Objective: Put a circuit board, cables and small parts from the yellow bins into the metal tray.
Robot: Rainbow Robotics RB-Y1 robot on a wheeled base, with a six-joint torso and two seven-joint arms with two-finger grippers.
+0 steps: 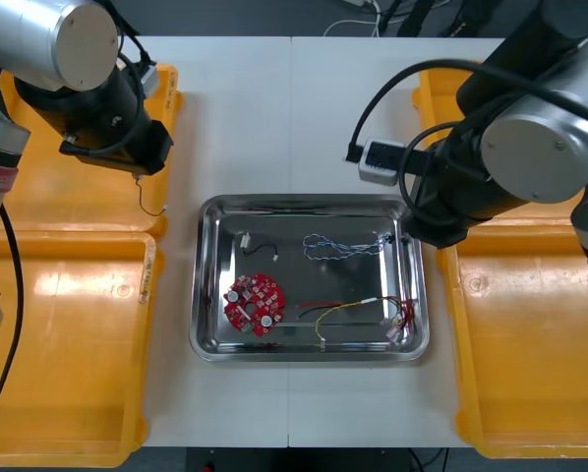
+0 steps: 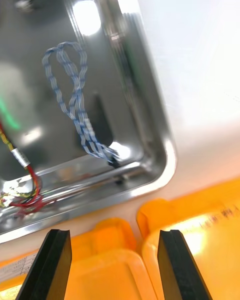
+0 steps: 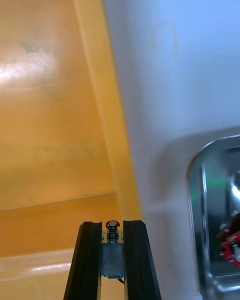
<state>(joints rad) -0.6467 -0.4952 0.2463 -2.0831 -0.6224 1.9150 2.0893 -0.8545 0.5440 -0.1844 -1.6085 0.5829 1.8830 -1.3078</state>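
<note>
Firstly, surface (image 1: 235, 108): pale, flat and matt, with a faint seam running down its middle.
Tray (image 1: 205, 285): a shiny metal rectangle with rounded corners and a raised rim. It lay at the middle of the surface, between the bins.
Yellow bins (image 1: 68, 344): four smooth, glossy plastic tubs with rolled rims, two at each side of the surface.
Circuit board (image 1: 255, 303): round and red, dotted with small white and silver pieces. It lay flat in the tray's near-left part.
Blue and white cable (image 1: 338, 246): tightly twisted and bent into long loops, in the tray's far-right part, with one end close to the far-right corner.
Black cable (image 1: 260, 246): thin and curved, with a pale plug at one end. It lay in the far-left part, apart from the circuit board.
Red and yellow cable (image 1: 358, 310): slim strands along the near-right part, bunched into a red tangle at the near-right corner.
Left tool (image 3: 113, 230): black, flat-sided fingers drawn narrow on a small metal part (image 3: 112, 240), above the rim of the far left bin, beside the bare strip of surface before the tray.
Small metal part: a boxy grey body with a ridged round stub on top, pinched between the left tool's fingers.
Right tool (image 2: 112, 235): fingers spread wide with nothing between them, over the meeting rims of the two right bins, just beside the tray's far-right corner.
</note>
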